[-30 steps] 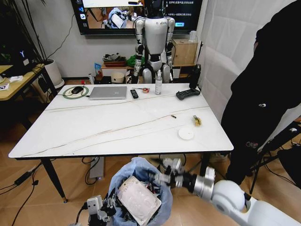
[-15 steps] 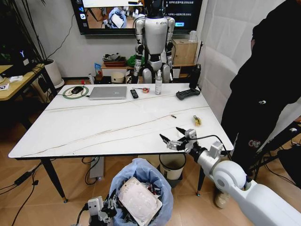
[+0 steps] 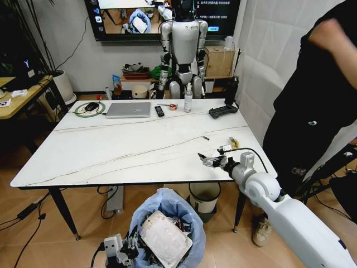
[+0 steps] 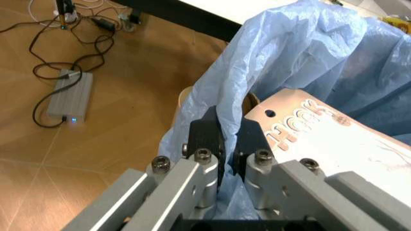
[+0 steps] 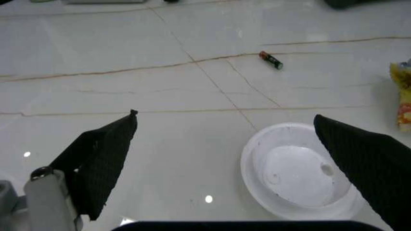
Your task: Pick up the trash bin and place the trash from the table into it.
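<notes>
Trash bin, lined with a puffy light-blue bag and already stuffed with a flat white packet, hung below the table's near edge, pinched at the bag's rim by the left gripper with fingers pressed together on the plastic, probably to keep its mouth under that edge for dropping litter in. Right gripper poised over the tabletop's near right corner with fingers spread wide, straddling a small white plate, seemingly lined up to close on it; yellow wrapper and a small battery-like scrap left lying farther in.
</notes>
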